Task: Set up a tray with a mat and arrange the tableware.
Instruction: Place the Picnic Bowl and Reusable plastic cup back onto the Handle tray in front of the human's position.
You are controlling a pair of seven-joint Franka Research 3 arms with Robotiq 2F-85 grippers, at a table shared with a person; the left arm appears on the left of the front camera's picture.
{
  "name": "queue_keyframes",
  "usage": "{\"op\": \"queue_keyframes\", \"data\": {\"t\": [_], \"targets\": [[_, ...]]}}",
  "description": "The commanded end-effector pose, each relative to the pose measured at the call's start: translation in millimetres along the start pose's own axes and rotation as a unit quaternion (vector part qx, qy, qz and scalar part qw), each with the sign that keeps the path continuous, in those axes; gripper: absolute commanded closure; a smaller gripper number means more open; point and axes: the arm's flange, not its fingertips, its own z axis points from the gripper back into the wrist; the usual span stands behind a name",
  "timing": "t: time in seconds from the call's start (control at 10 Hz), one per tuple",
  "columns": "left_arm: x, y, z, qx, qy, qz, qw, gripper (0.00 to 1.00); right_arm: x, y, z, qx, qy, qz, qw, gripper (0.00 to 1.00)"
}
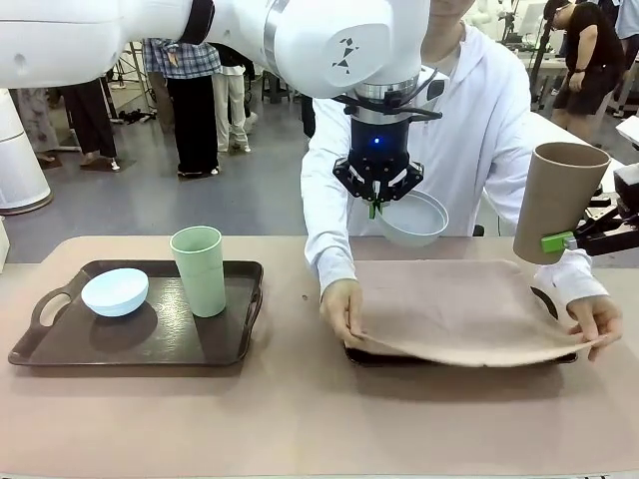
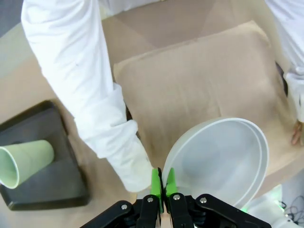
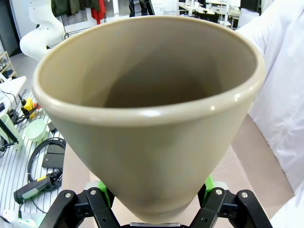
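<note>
White bowl (image 1: 419,222) gripped, tan tumbler (image 1: 559,195) gripped

Matt, smooth plastic on brown tumbler (image 3: 152,118), faint sheen along rim. Same matt plastic on blue bowl (image 1: 115,291) and green tumbler (image 1: 198,269). Smooth plastic on white bowl (image 2: 223,166), soft sheen, slightly see-through look. Soft beige cloth for mat (image 1: 454,304), fine weave, limp at edges. Dark, smooth, low-gloss tray (image 1: 180,339). Matt tan counter (image 1: 300,419). Hard black fingers (image 2: 155,187) with bright green rubbery pads. White knit cloth on sleeve (image 2: 85,95). Glossy white shell on arm (image 1: 300,40).
</note>
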Motion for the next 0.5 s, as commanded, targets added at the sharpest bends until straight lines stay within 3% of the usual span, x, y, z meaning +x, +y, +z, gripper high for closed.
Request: {"op": "queue_keyframes", "data": {"t": [0.0, 0.4], "targets": [[0.5, 0.5, 1.8, -0.001, -0.001, -0.006, 1.0, 1.0, 1.2, -2.3, 1.8, -0.002, 0.001, 0.006, 1.0, 0.79], [0.5, 0.5, 1.8, -0.001, -0.001, -0.006, 1.0, 1.0, 1.2, -2.3, 1.8, -0.002, 0.001, 0.006, 1.0, 0.79]]}}
